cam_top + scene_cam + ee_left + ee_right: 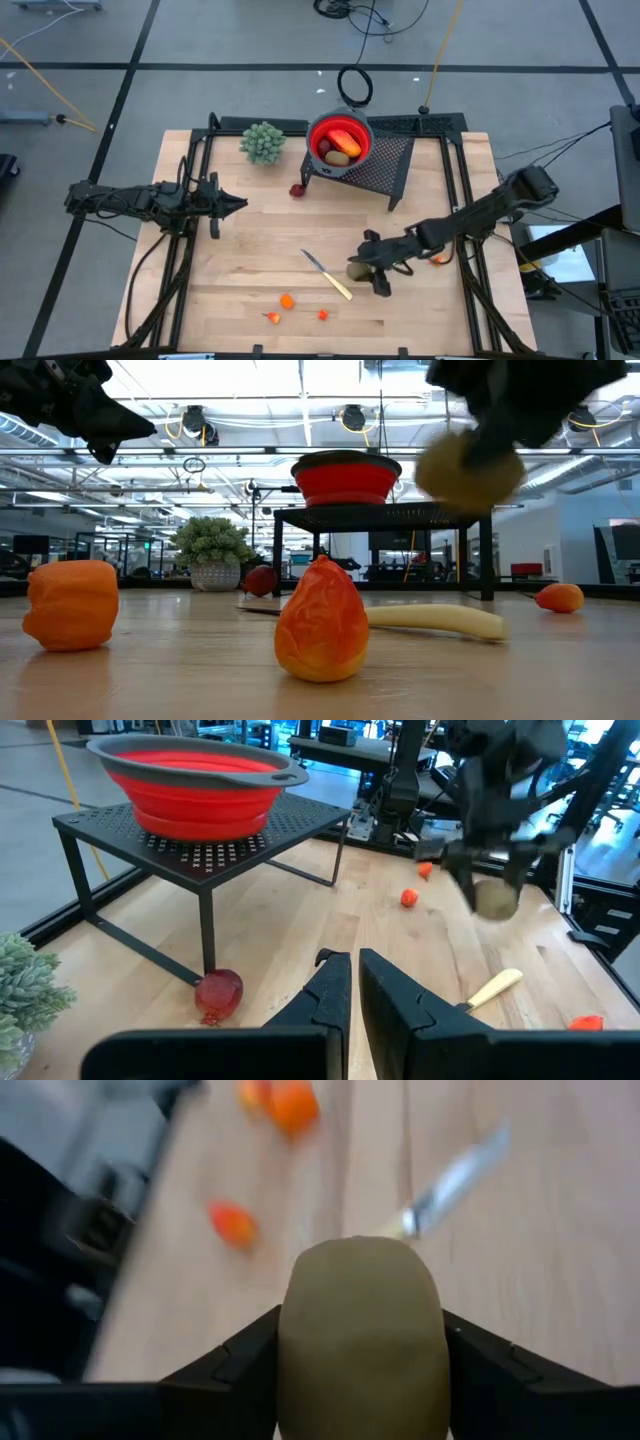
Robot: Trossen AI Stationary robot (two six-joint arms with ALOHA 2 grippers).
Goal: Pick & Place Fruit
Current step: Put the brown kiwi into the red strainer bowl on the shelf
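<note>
My right gripper (366, 266) is over the table's near middle, shut on a brown kiwi-like oval (360, 1342). The low view shows that kiwi (468, 468) up in the air, and the left wrist view shows the kiwi (495, 898) too. My left gripper (355, 992) hovers shut at the table's left (238, 205), touching nothing. A dark red round fruit (298, 190) lies on the wood beside the stand. Tiny orange bits (287, 300) lie near the front edge. Another orange piece (438, 258) sits under the right arm. Several fruits lie in the red bowl (340, 125). My right gripper pinches the kiwi between its two fingers (478, 1365), one on each side of the oval (300, 1330). The fingers slant down from the table's right. The kiwi (468, 468) is lifted clear of the table and sits below the gripper.
The red bowl with a grey rim stands on a black mesh stand (385, 168) at the far middle. A small potted plant (263, 142) is left of it. A knife with a pale handle (330, 275) lies just left of my right gripper. Bare wood lies between the arms.
</note>
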